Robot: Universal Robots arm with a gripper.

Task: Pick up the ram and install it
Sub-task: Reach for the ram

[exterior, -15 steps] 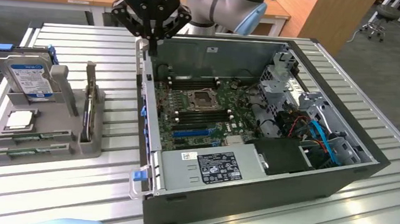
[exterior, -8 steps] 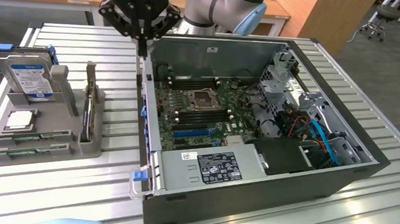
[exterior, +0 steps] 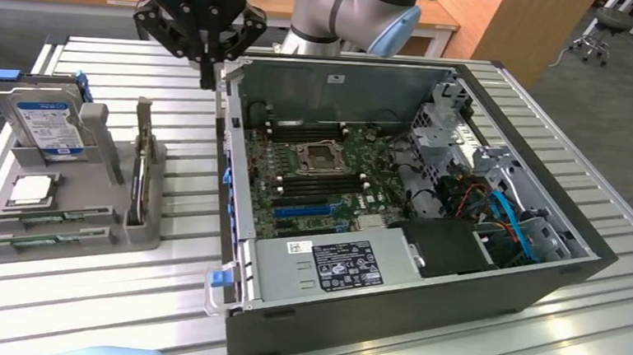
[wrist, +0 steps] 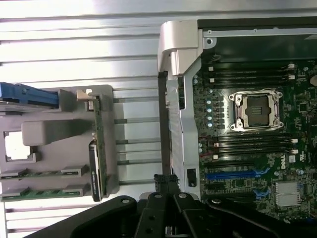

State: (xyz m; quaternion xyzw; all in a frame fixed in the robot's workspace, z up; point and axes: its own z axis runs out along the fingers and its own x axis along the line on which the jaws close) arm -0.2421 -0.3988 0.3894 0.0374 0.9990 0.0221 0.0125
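Above the worktop (exterior: 88,312), between the grey tray (exterior: 102,185) and the open computer case (exterior: 397,310), the hand (exterior: 207,86) hangs with its fingers (exterior: 208,68) pinched together, seemingly empty. The ram (exterior: 50,217) stands on edge in a tray slot, well apart from the hand, so the pick-up is not yet begun. Grasping it would call for parted fingers lined across the stick's thin edges.
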